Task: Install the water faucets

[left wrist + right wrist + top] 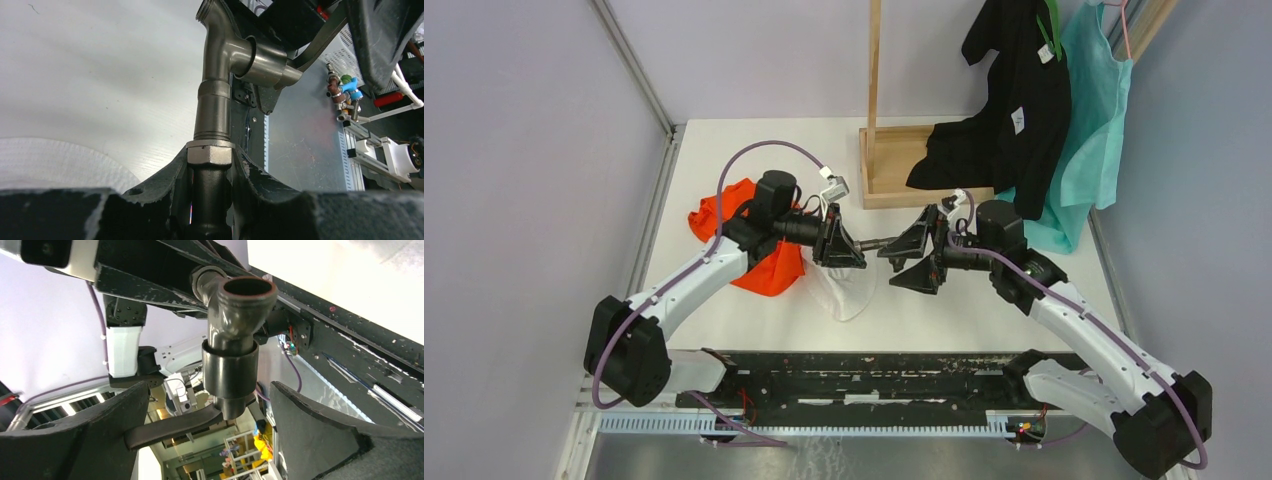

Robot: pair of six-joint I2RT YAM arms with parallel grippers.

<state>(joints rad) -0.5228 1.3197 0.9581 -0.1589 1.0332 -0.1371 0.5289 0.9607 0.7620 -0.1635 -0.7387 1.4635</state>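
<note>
Left tool [210,167] clamps faucet [212,110]; lower end hidden inside.

Left arm [686,280]: up from its base at the near left, elbow bent, forearm slanting in toward the middle.
Left gripper [856,248]: nose pointing right, fingers [165,182] clamped hard on the faucet [212,110] just below its hex nut (no gap to be seen there).
Right arm [1079,322]: the mirror picture, rising from the near right and reaching inward.
Right gripper [894,262]: facing its partner, fingers [320,432] spread wide, the faucet's far end sitting in the gap between them.
Wrists: level with each other, head to head, close together.
</note>
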